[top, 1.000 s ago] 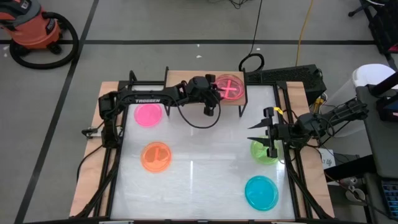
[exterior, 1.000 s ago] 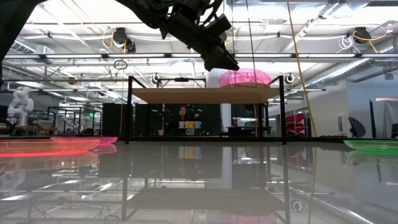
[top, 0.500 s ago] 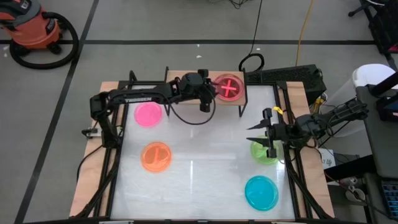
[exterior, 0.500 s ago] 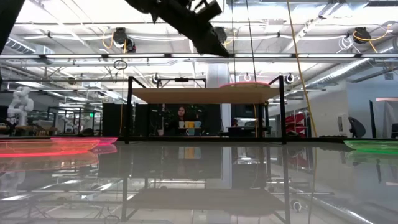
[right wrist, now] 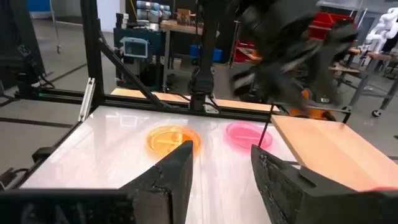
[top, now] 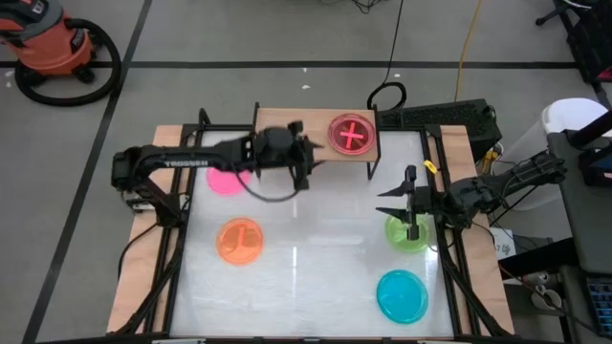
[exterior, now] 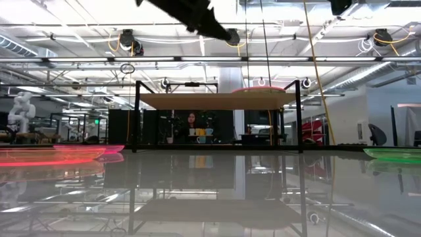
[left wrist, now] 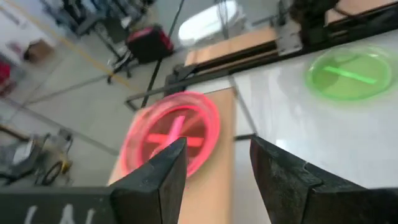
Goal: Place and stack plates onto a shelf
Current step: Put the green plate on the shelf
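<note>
The shelf [top: 316,134] is a light-wood board on black legs at the table's far edge. A pink plate with crossed ridges [top: 351,134] lies flat on its right half and also shows in the left wrist view [left wrist: 171,134]. My left gripper [top: 304,164] is open and empty, to the left of that plate, over the shelf's front edge. My right gripper [top: 406,203] is open and empty above a green plate [top: 406,234] that lies on the table at the right. A pink plate [top: 228,179], partly hidden under my left arm, an orange plate [top: 240,241] and a cyan plate [top: 402,295] also lie on the table.
The shelf's left half [left wrist: 217,180] is bare wood. In the low view the shelf [exterior: 217,100] stands on thin black legs. Black frame rails run along the table's left and right edges [top: 172,248]. A person sits in the room beyond the table [exterior: 192,122].
My left gripper has drawn back from the pink plate on the shelf, toward the table's left edge and upward. That plate stood higher above the board one second ago and now lies flat on it.
</note>
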